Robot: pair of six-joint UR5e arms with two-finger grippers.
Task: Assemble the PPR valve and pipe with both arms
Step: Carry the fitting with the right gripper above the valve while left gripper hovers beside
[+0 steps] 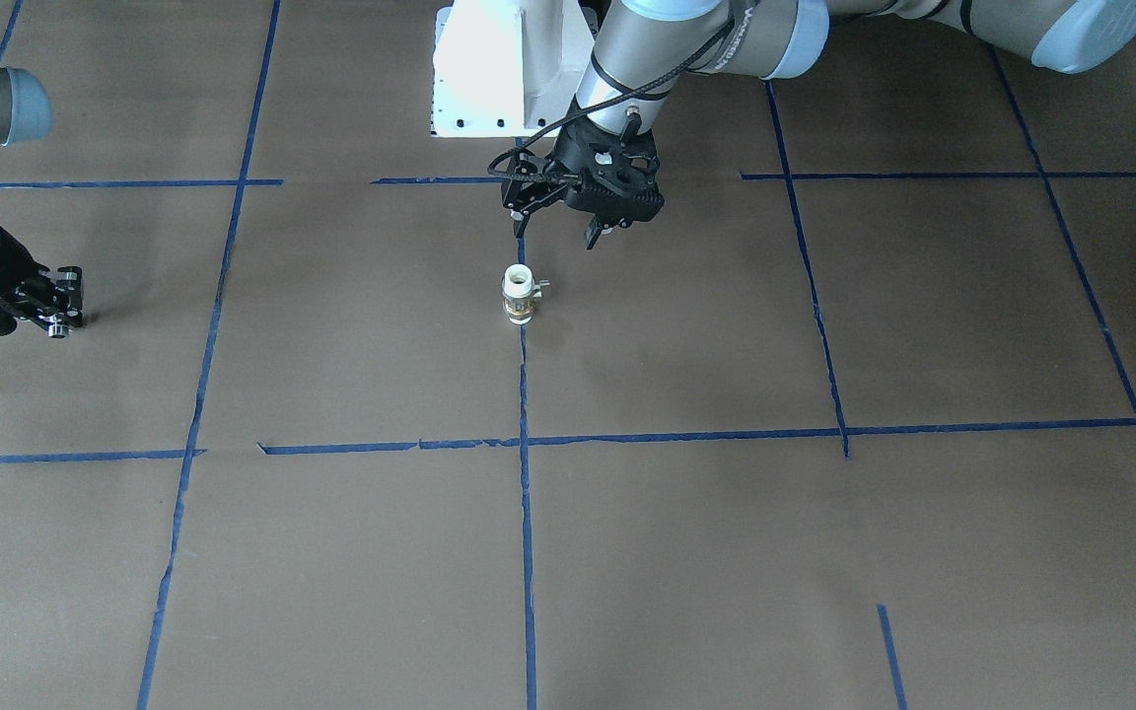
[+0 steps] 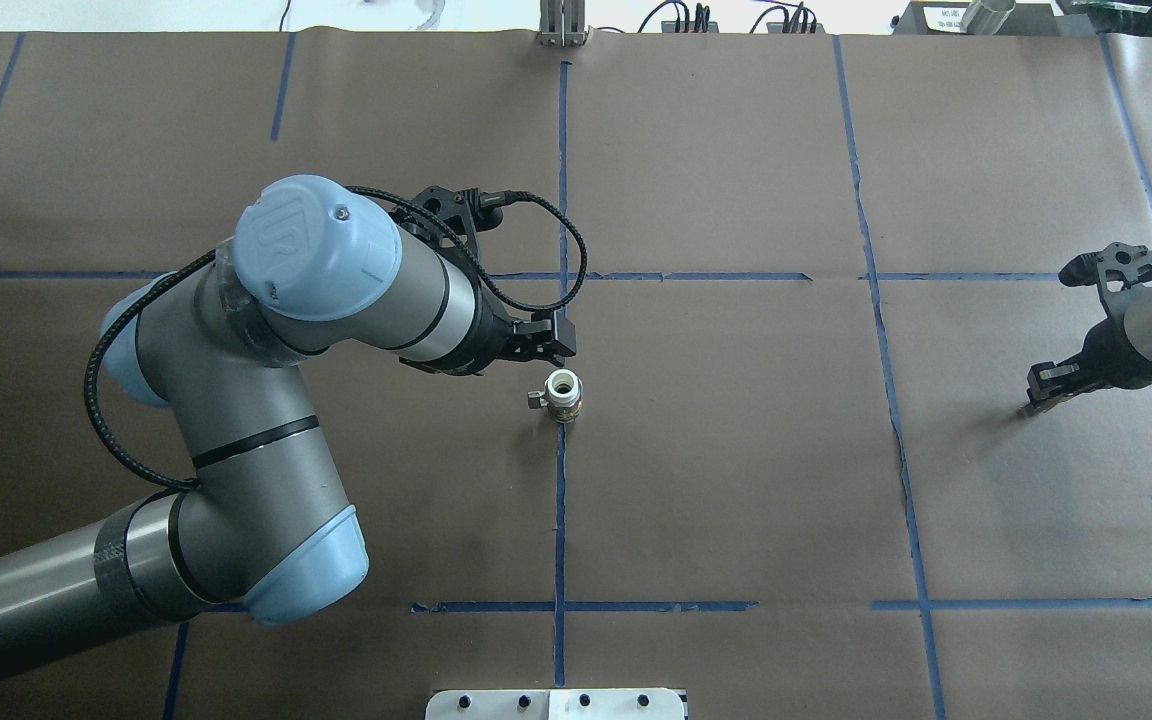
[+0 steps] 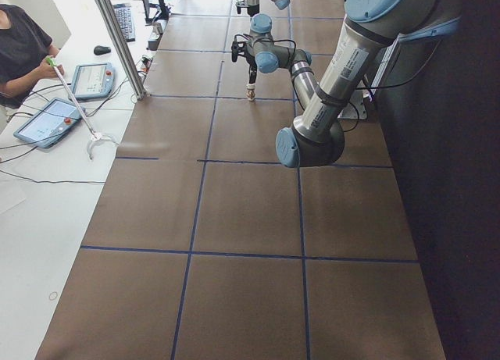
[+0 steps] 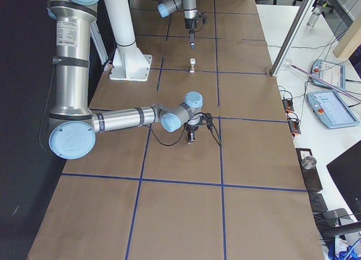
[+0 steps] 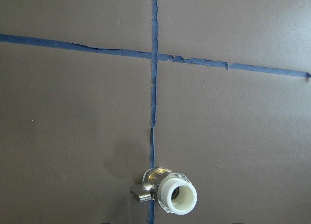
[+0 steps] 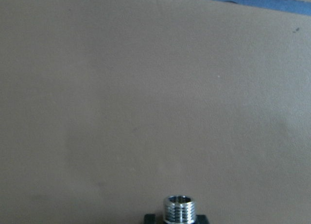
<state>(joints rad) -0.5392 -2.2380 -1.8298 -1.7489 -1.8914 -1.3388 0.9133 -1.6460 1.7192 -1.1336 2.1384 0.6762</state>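
Note:
The PPR valve [image 1: 519, 294] stands upright on the brown table on the central blue tape line, white open end up, brass band below and its small lever to one side. It also shows in the overhead view [image 2: 563, 393] and the left wrist view [image 5: 171, 192]. My left gripper [image 1: 556, 231] hovers open above the valve, slightly to one side, without touching it. My right gripper [image 1: 57, 318] is far off at the table's right side, low over the surface, closing on the chrome pipe fitting [image 1: 57, 330]. The fitting's threaded end shows in the right wrist view [image 6: 180, 209].
The white pedestal [image 1: 499, 69] stands behind the left gripper. Blue tape lines [image 1: 525, 493] divide the brown table cover. An operator [image 3: 19, 51] and tablets [image 3: 51, 119] are beyond the table's far edge, next to an aluminium post [image 3: 117, 40].

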